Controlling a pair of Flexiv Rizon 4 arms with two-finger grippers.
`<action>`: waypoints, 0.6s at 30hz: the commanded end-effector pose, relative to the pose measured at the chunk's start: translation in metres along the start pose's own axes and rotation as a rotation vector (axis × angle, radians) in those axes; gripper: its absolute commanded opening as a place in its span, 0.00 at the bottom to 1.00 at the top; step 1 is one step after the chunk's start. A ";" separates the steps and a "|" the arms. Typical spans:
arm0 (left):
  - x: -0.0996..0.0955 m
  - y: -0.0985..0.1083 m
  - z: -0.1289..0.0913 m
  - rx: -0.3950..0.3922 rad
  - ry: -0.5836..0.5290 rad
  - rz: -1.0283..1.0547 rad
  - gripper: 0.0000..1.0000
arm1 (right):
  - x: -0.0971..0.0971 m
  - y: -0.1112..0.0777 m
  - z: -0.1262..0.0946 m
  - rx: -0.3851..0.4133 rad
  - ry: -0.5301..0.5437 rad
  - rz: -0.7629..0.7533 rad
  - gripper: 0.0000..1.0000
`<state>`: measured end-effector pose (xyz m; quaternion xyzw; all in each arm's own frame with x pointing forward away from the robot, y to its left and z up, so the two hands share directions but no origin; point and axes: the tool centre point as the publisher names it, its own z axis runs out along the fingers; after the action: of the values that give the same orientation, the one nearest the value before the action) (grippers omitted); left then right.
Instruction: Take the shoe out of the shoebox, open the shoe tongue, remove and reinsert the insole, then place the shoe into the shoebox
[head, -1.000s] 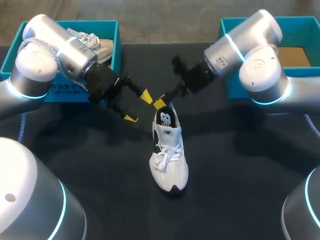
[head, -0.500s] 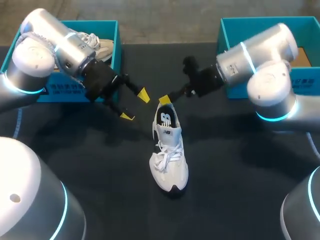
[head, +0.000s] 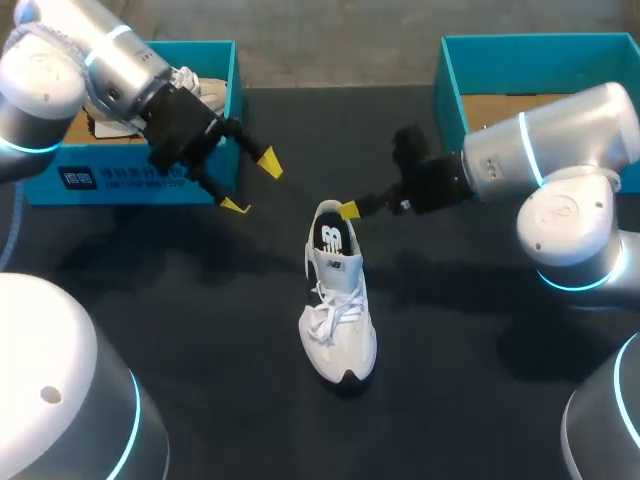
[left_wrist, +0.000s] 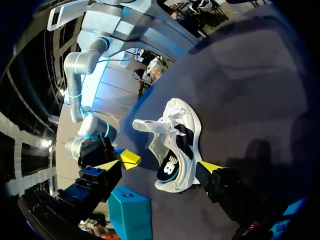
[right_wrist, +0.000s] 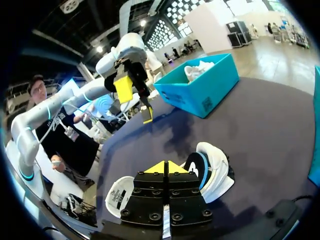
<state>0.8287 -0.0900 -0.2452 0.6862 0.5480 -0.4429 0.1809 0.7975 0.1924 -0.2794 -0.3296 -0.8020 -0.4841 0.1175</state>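
Retreat of both arms from the shoe (head: 338, 300) is noted. The left hand (head: 250, 183), spread wide and empty, was drawn back beside the left shoebox (head: 140, 180); the right hand (head: 349, 210) sits just off the heel. The shoe is left unmoved mid-worktop (head: 480, 400), so it is judged released, tongue next. In the right wrist view the right hand's fingertips (right_wrist: 159, 168) are seen pressed together, empty.

The shoe (head: 338, 320) looks like white woven cloth, with cloth laces; the worktop (head: 200, 320) is matt black; the shoebox (head: 100, 192) at its far left corner is matt teal cardboard; the left arm (head: 70, 60) and right arm (head: 560, 140) are smooth, glossy silver.
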 end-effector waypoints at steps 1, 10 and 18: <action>-0.001 -0.010 -0.013 -0.009 0.012 -0.002 1.00 | 0.005 -0.001 -0.005 -0.008 0.004 -0.005 0.00; 0.004 -0.008 -0.041 0.023 0.024 -0.006 1.00 | 0.005 -0.001 -0.005 -0.008 0.004 -0.005 0.00; 0.006 -0.004 -0.050 -0.003 0.029 -0.006 1.00 | 0.005 0.004 -0.004 0.045 -0.073 0.030 0.00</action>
<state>0.8444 -0.0471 -0.2216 0.6896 0.5538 -0.4332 0.1733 0.7942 0.1868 -0.2764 -0.3291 -0.7994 -0.4889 0.1165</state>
